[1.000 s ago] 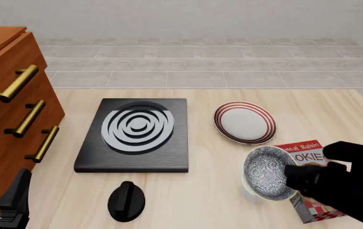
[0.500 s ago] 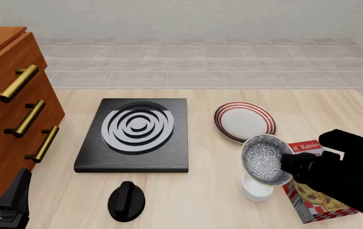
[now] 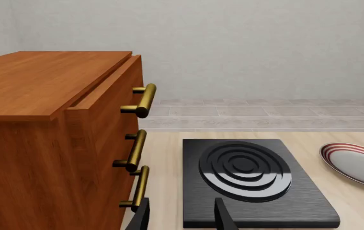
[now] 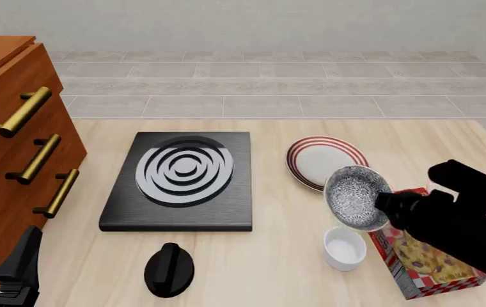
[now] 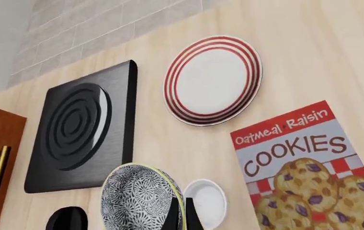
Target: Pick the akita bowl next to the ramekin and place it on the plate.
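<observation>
Your right gripper (image 4: 385,206) pinches the akita bowl (image 4: 355,197) by its rim (tilted), above the ramekin (image 4: 344,247), near the plate (image 4: 321,160). Left gripper (image 3: 182,218): fingers apart, holding nothing.

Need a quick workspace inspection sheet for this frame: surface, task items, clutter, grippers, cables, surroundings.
Surface: light wooden table, no spills seen.
Job's things: akita bowl lifted off the table and tilted, held by its rim, not yet on the plate; ramekin upright on the table below it; plate bare, beside the stove plate.
Clutter: black stove plate; black knob; cookie box lying flat under the right arm.
Grippers: right gripper shut on the akita bowl's rim; left gripper open, idle near the drawer cabinet.
Cables: nothing seen.
Surroundings: tiled floor and plain wall behind the table.
</observation>
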